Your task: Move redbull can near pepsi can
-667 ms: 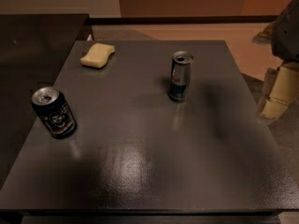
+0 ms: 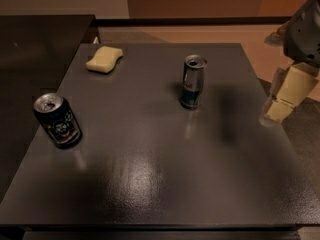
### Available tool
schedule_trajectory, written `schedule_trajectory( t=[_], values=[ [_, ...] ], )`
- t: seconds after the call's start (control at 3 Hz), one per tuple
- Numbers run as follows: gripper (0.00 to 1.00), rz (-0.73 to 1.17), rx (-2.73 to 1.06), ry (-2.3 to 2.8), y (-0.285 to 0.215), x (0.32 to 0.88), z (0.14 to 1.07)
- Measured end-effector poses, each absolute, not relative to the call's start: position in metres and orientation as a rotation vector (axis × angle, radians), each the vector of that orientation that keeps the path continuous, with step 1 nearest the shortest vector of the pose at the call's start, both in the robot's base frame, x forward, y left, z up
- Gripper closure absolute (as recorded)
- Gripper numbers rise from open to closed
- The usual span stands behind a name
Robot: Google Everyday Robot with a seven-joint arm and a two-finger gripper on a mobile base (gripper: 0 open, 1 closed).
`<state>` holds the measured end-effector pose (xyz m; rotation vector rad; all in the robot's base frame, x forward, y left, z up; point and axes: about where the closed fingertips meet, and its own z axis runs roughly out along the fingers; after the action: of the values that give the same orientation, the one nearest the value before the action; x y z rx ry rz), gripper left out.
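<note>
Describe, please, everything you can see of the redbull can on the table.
The redbull can is a tall, slim, silver-and-blue metal can with a small red mark and a silver top. It stands upright on the dark table, right of centre, touching nothing else. The gripper hangs beyond the table's right edge, apart from it.

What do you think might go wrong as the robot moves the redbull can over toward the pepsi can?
The redbull can is tall, slim and upright; the gripper, out by the right edge of the table, might tip it on a sideways approach. The pepsi can stands close to the left edge, so a careless set-down could nudge it off.
</note>
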<state>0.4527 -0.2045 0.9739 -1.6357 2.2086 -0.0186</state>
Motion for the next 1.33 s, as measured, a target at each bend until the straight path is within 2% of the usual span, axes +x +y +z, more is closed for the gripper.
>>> schedule_trajectory(
  t=[0.67,1.33],
  values=[
    [0.0,0.141,-1.466,2.111,-0.16,0.511,0.968],
    [0.0,0.22,-1.475,2.08,-0.111,0.549,0.94]
  ],
)
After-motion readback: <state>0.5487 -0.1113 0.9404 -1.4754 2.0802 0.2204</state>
